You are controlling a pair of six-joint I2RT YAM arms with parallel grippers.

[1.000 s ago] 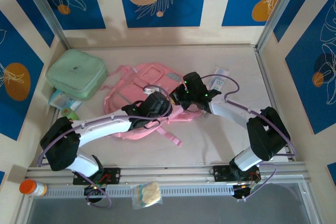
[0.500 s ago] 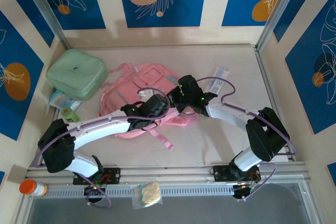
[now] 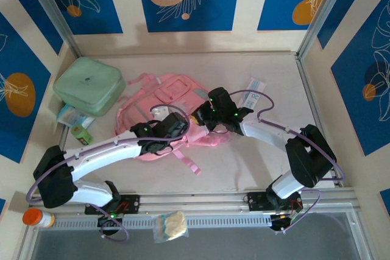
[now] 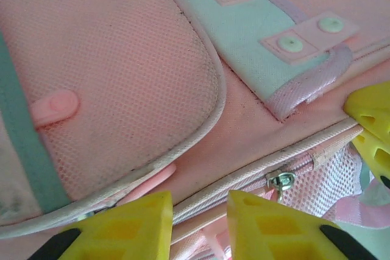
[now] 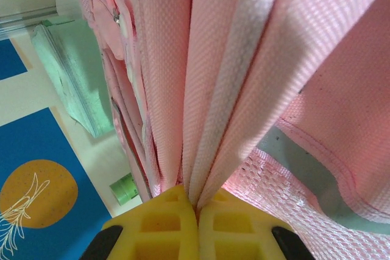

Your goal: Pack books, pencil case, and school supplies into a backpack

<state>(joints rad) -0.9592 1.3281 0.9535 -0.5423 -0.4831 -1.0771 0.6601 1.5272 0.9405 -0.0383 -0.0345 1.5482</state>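
Observation:
The pink backpack [image 3: 173, 89] lies mid-table, front pockets up. My left gripper [image 3: 175, 126] hovers over its near side. In the left wrist view its yellow fingers [image 4: 268, 223] stand apart over the zipper seam, with the metal zipper pull [image 4: 279, 181] just right of them and nothing held between. My right gripper [image 3: 202, 118] is shut on a fold of the backpack's pink fabric [image 5: 244, 59], pinched between its pads [image 5: 164, 223]. The white pencil case [image 3: 256, 88] with blue markings lies right of the backpack. The books are hidden.
A mint-green zip case [image 3: 88, 86] sits at the back left, with a pale packet [image 3: 72, 115] and a green roll [image 3: 80, 133] in front of it. An orange bottle [image 3: 36, 217] and a small clear bag [image 3: 170, 224] rest on the near rail.
My left arm has pulled back to the left, its gripper shifting slightly left over the backpack with narrower jaws. My right gripper has drawn the pinched fabric a little to the left.

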